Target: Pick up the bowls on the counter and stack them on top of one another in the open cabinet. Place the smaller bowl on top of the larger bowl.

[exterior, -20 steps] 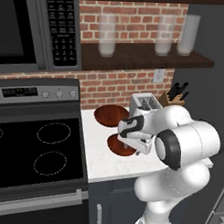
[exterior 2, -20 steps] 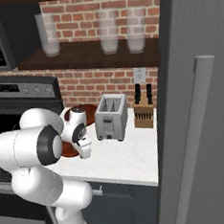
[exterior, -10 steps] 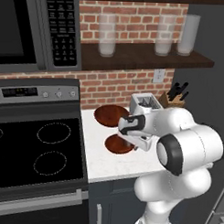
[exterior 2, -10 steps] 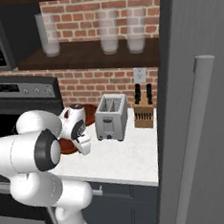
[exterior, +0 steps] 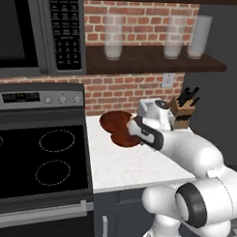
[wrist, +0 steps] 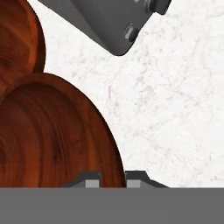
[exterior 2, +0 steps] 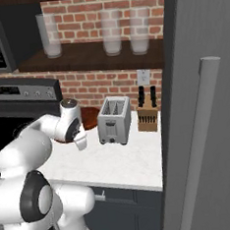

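In the left base view, the farther bowl lies on the white counter [exterior: 123, 164] and the nearer one is held just above it, between the stove [exterior: 39, 159] and the toaster [exterior: 152, 109]; the nearer bowl [exterior: 124, 138] is partly hidden by the arm, the farther bowl [exterior: 113, 120] is behind it, and no writing can be read. In the right base view, the end effector [exterior 2: 81, 143] hangs low over the counter, left of the toaster. In the hand view, its fingertips [wrist: 92, 183] are nearly together, holding the nearer bowl by its rim.

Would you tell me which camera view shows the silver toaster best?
The right base view: the toaster stands fully visible on the counter, slots and front showing. In the left base view the arm hides most of it, leaving its top corner. The hand view catches just a grey underside corner.
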### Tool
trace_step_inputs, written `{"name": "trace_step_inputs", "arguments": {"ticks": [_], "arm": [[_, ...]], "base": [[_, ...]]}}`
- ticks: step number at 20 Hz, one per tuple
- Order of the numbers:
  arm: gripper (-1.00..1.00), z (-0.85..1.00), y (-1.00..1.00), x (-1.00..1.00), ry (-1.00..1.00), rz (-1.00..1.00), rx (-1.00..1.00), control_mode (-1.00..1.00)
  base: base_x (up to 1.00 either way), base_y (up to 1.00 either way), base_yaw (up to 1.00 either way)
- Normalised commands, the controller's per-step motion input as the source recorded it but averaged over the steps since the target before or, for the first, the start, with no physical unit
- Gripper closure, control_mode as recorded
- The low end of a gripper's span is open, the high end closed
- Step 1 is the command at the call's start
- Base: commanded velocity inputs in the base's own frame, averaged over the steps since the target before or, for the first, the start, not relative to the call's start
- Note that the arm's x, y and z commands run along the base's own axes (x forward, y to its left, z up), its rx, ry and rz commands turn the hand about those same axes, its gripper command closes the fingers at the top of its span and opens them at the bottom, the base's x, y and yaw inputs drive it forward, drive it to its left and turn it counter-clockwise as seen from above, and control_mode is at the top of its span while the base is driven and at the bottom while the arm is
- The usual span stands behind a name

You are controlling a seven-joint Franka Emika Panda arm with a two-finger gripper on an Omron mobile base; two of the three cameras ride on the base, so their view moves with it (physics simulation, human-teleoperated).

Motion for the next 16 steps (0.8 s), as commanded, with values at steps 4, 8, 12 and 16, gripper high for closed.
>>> {"name": "trace_step_inputs", "arguments": {"ticks": [4,8,12,16], "arm": [[1.00,0.84,0.35,-0.10,-0.36,-0.22,0.04,-1.00],[1.00,0.67,0.29,0.05,-0.28,-0.27,0.00,-1.00],[1.00,0.15,0.03,0.45,-0.03,-0.20,0.00,-1.00],[1.00,0.00,0.00,0.62,0.07,-0.03,0.00,-1.00]], "base": [[0.00,0.00,0.00],[0.00,0.00,0.00],[0.00,0.00,0.00],[0.00,0.00,0.00]]}}
